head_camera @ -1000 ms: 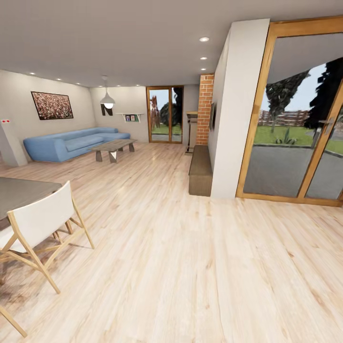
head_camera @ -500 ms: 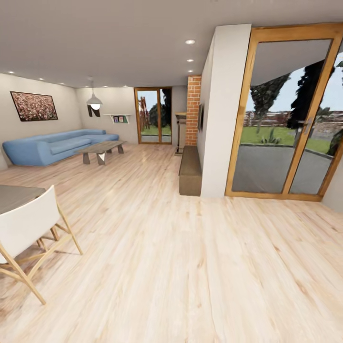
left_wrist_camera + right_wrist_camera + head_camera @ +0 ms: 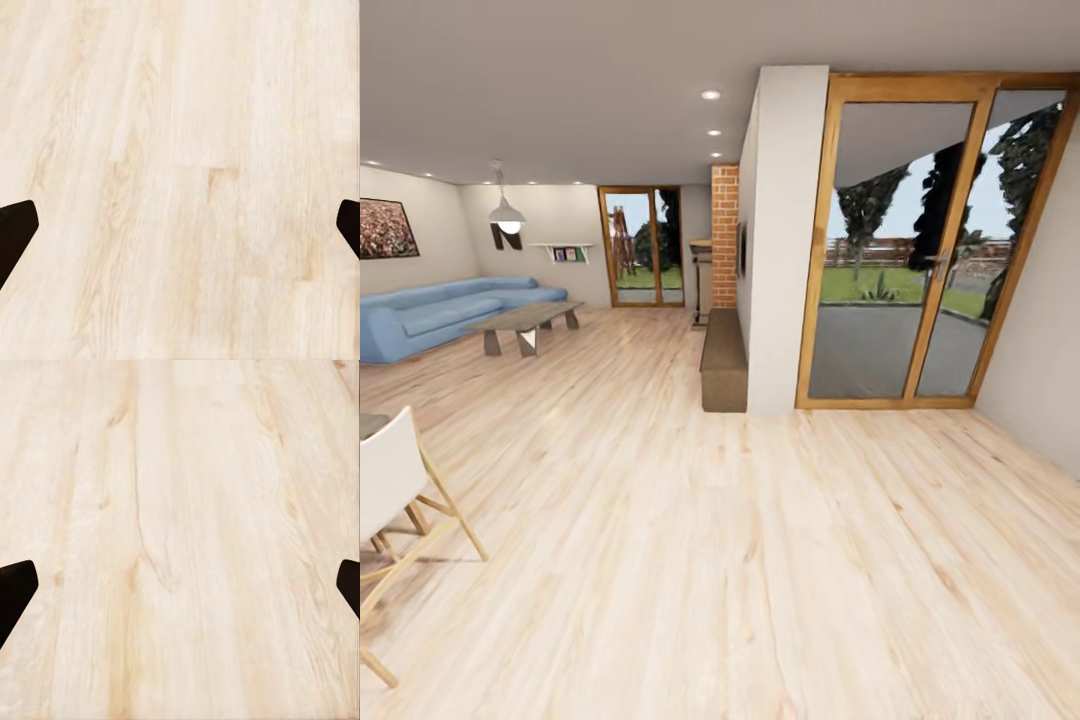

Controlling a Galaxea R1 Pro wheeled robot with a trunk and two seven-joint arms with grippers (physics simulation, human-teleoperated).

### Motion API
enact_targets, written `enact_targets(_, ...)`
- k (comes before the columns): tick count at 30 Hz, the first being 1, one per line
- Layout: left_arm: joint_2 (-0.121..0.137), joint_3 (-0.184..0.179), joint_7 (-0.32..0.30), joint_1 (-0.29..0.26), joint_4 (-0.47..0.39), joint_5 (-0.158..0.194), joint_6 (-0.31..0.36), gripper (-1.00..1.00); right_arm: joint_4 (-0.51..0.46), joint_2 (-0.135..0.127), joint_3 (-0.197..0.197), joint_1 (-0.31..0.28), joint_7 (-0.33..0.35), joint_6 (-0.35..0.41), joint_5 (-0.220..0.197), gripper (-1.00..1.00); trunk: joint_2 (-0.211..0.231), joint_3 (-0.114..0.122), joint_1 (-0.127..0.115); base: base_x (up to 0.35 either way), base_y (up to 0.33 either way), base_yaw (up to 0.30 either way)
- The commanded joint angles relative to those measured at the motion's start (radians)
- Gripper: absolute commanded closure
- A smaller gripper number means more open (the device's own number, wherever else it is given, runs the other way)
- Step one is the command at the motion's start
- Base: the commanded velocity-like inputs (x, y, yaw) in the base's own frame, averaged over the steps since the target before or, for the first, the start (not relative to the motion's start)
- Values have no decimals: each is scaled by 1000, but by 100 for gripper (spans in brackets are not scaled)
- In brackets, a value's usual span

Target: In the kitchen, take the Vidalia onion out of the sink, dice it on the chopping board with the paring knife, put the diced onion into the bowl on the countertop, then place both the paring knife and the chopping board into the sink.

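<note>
I am in a living area with a light wood floor [image 3: 760, 560]; the kitchen, sink, onion, chopping board, paring knife, bowl and countertop are out of view. In the left wrist view my left gripper [image 3: 180, 232] is open, its dark fingertips [image 3: 15, 232] far apart over bare floor boards. In the right wrist view my right gripper [image 3: 180, 592] is open too, with one fingertip [image 3: 15, 592] at each side and nothing between them.
A white folding chair [image 3: 395, 500] stands at the near left. A blue sofa [image 3: 430, 315] and low coffee table [image 3: 525, 325] are far left. A white wall end [image 3: 785, 250] with a dark bench [image 3: 723, 370] stands ahead, glass doors [image 3: 920, 250] to its right.
The whole head view has swung to the right: sofa, chair and wall end slid left in the picture, the table by the chair almost left the view, and a wall appeared at the far right.
</note>
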Motion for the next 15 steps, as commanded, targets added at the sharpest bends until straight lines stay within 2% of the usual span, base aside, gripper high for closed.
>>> enact_targets(1, 0, -1, 2, 0, 3, 2, -2, -100, 1, 0, 0, -1, -3, -3, 1, -100, -1, 0, 0, 0, 0, -258)
enact_targets(15, 0, -1, 2, 0, 8, 2, -2, -100, 1, 0, 0, -1, -3, -3, 1, -100, -1, 1, 0, 0, 0, -276)
